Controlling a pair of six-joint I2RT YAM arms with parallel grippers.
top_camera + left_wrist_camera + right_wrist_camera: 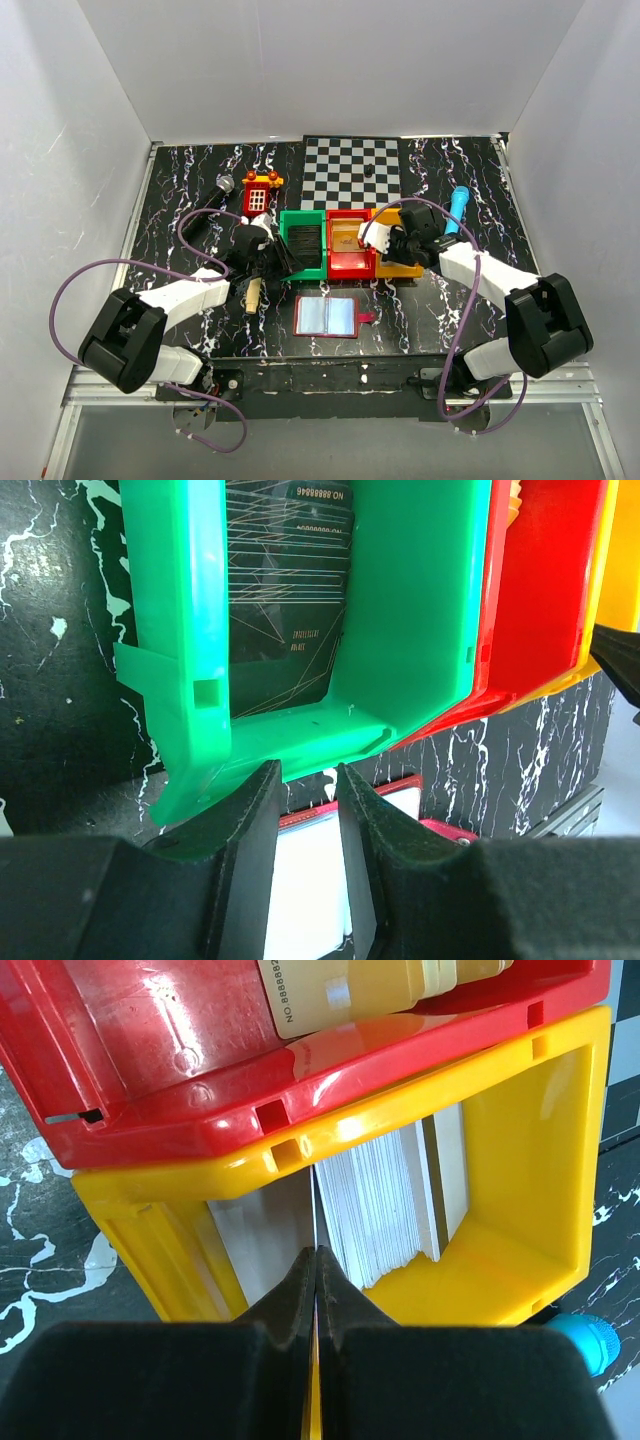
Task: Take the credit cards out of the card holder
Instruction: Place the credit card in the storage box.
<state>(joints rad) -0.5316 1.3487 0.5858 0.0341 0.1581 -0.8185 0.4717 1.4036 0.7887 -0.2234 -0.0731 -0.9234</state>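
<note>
The card holder point(327, 315) lies open on the table in front of the bins, pale sleeves up, red tab to its right. It also shows under my left gripper's fingers in the left wrist view point(305, 880). My left gripper point(305, 775) is open and empty, at the green bin's near edge point(272, 262). Dark credit cards point(285, 600) lie in the green bin point(303, 240). Tan-orange cards point(370, 985) lie in the red bin point(350, 243). My right gripper point(316, 1252) is shut on a thin pale grey card point(315, 1205), seen edge-on over the yellow bin point(500, 1260), beside a stack of pale cards point(380, 1200).
A checkered mat point(352, 167) lies at the back. A red toy telephone point(260, 192) and a small grey-headed object point(225, 183) are at the back left. A blue object point(457, 208) lies right of the bins. A wooden stick point(253, 295) lies by my left arm.
</note>
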